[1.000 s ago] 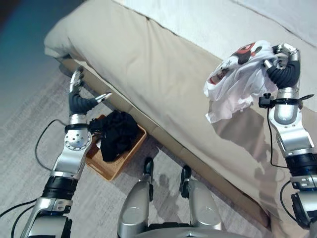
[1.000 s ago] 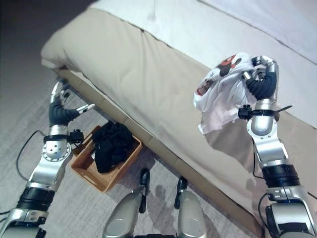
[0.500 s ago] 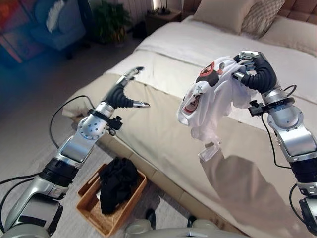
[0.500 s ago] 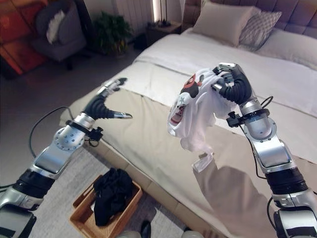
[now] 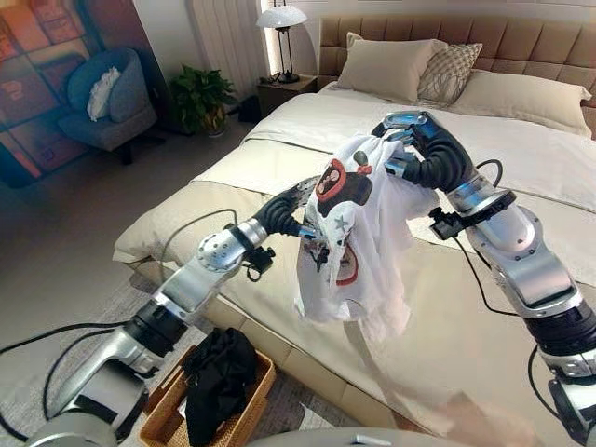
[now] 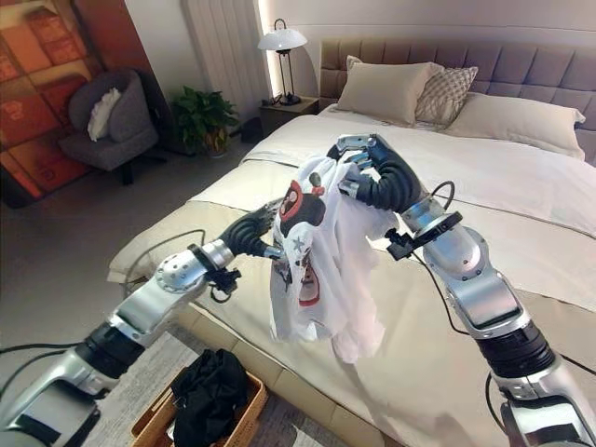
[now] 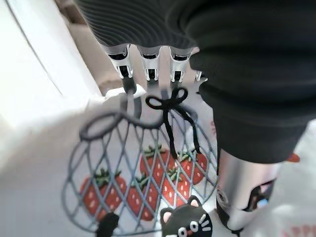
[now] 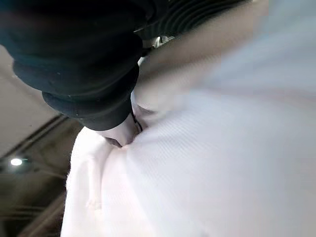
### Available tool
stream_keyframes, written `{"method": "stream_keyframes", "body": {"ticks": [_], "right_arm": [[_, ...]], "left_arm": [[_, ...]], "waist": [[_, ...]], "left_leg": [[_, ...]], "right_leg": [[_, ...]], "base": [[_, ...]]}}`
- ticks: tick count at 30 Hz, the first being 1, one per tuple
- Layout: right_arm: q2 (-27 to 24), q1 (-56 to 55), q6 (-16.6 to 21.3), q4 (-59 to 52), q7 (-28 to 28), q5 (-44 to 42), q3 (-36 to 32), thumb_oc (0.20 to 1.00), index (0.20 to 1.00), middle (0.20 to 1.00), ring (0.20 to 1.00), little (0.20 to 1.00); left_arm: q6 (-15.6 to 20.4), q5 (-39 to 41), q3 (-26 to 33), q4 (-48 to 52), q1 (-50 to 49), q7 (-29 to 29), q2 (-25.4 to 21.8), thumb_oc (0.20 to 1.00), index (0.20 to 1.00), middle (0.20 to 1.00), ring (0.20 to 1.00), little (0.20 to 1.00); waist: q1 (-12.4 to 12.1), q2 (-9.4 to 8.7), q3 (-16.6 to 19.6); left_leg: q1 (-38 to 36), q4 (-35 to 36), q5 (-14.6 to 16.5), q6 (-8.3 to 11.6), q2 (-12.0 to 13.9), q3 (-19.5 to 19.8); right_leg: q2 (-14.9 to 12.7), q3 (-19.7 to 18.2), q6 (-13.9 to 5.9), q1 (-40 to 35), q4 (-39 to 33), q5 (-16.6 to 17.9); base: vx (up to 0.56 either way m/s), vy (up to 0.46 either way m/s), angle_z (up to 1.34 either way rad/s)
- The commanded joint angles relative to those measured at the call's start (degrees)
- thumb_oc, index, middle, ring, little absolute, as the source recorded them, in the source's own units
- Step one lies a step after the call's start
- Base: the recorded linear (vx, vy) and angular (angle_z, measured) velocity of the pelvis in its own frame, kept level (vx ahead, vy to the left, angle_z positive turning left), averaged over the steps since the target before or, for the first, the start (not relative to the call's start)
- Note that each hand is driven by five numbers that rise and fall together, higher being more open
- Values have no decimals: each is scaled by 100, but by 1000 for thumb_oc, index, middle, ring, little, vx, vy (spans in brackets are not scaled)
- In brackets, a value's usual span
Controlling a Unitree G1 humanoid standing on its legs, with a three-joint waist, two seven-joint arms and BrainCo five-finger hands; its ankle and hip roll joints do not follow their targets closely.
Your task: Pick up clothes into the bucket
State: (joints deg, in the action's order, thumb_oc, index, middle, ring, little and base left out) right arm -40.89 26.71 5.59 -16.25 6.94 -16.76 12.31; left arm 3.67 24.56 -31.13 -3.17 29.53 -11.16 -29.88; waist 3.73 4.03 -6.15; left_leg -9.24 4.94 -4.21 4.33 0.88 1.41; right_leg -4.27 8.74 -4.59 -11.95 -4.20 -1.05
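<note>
White garment: a printed T-shirt (image 5: pixel 349 233) hangs in the air over the near edge of the bed (image 5: pixel 521 168), its long axis close to vertical, the hem dangling free above the bed's side.
Right robot hand: the right robot hand (image 5: pixel 424 149) is at the top of the shirt, fingers curled into the bunched cloth, carrying its weight from above.
Left robot hand: the left robot hand (image 5: pixel 293 212) is against the shirt's left face at about mid-height; in its wrist view the fingers (image 7: pixel 148 66) run fairly straight down onto the printed cloth with the thumb apart, so it reads as spread and touching, not clamped.
Wicker basket: the basket (image 5: pixel 244 396) sits on the floor at the near left, below the left arm, with a black garment (image 5: pixel 216 377) already heaped in it.
Deciding relation: the basket lies down and to the left of the hanging shirt, well apart from it, with the bed's edge between.
Nearer arm: the left arm is nearer the basket, yet the right robot hand has the grip.
Judgement: the shirt probably has to travel left and down, clear of the bed, before release.
</note>
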Motion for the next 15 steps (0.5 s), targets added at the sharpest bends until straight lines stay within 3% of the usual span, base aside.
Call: {"method": "stream_keyframes", "body": {"ticks": [1, 6, 7, 9, 15], "right_arm": [[147, 132, 315, -490, 45, -564, -15, 200, 200, 200, 200, 200], [303, 68, 239, -653, 154, -636, 158, 200, 200, 200, 200, 200], [337, 77, 219, -669, 168, -690, 219, 200, 200, 200, 200, 200], [346, 72, 216, -664, 172, -716, 238, 200, 200, 200, 200, 200], [221, 225, 201, -586, 151, -838, 382, 200, 200, 200, 200, 200]], "left_arm": [[74, 400, 3, -466, 406, 202, 130, 1000, 1000, 1000, 1000, 1000], [-50, 699, -104, -589, 463, 291, 531, 1000, 1000, 1000, 1000, 1000], [-142, 1084, -246, -608, 515, 257, 670, 1000, 1000, 1000, 1000, 1000], [-181, 1231, -310, -595, 546, 239, 696, 1000, 1000, 1000, 1000, 1000], [-551, 2651, -863, -277, 868, -228, 489, 1000, 1000, 1000, 1000, 1000]], "waist": [[-68, -362, 453], [-33, -348, 421], [-9, -344, 404], [0, -344, 403], [70, -324, 391]], "left_leg": [[179, -585, 611, -93, -106, 82], [169, -590, 625, -118, -124, 110], [175, -604, 633, -128, -136, 118], [187, -616, 633, -131, -142, 121], [247, -613, 616, -129, -171, 113]], "right_leg": [[-247, 140, -199, 144, 198, -56], [-278, 151, -214, 134, 222, -57], [-290, 145, -219, 147, 239, -55], [-292, 150, -219, 154, 249, -56], [-320, 166, -257, 221, 263, -30]], "base": [[0, 0, 0], [0, 0, 0], [0, 0, 0], [0, 0, 0], [0, 10, 0]]}}
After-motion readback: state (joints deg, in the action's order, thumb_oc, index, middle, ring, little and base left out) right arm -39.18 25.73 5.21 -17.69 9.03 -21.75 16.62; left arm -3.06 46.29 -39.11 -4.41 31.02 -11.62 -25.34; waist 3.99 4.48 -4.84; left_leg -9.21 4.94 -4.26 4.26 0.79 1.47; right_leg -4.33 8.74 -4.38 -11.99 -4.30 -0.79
